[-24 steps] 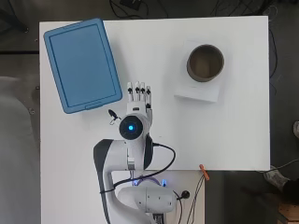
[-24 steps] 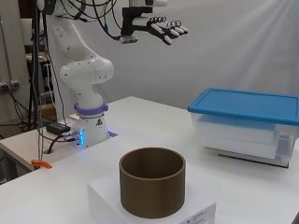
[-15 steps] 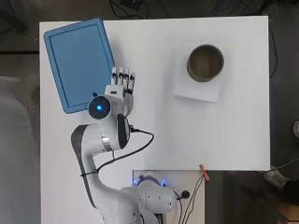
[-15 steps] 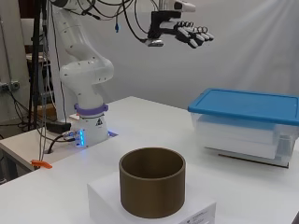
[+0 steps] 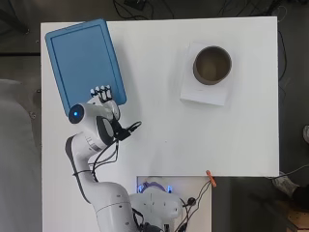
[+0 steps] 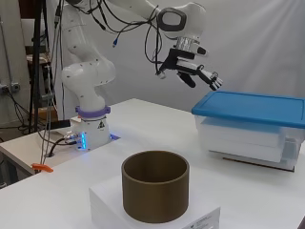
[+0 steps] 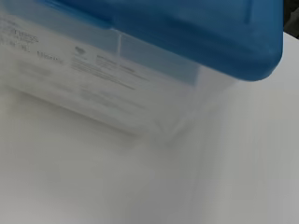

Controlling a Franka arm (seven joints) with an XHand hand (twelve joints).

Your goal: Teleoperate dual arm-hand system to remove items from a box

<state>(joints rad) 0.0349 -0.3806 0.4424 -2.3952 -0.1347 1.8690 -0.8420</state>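
Observation:
A clear plastic box (image 6: pixel 248 136) with a blue lid (image 5: pixel 82 60) stands at the table's far left corner in the overhead view; the lid (image 6: pixel 250 106) is on it. My hand (image 6: pixel 193 72) hangs in the air just above the lid's near edge, fingers straight and spread, holding nothing. From overhead the hand (image 5: pixel 102 94) overlaps the lid's near edge. The wrist view shows the box's clear wall (image 7: pixel 93 79) and blue lid rim (image 7: pixel 187 37) close up. What the box holds is hidden.
A brown open cylinder (image 5: pixel 212 64) stands on a white block (image 5: pixel 205 92) at the far right; in the side view the cylinder (image 6: pixel 155 186) is in the foreground. An orange clip (image 5: pixel 211 178) lies near the table's front edge.
The arm has swung left and farther out, carrying the hand from over the bare table to the box's near edge. The hand has stayed open. The box has not moved.

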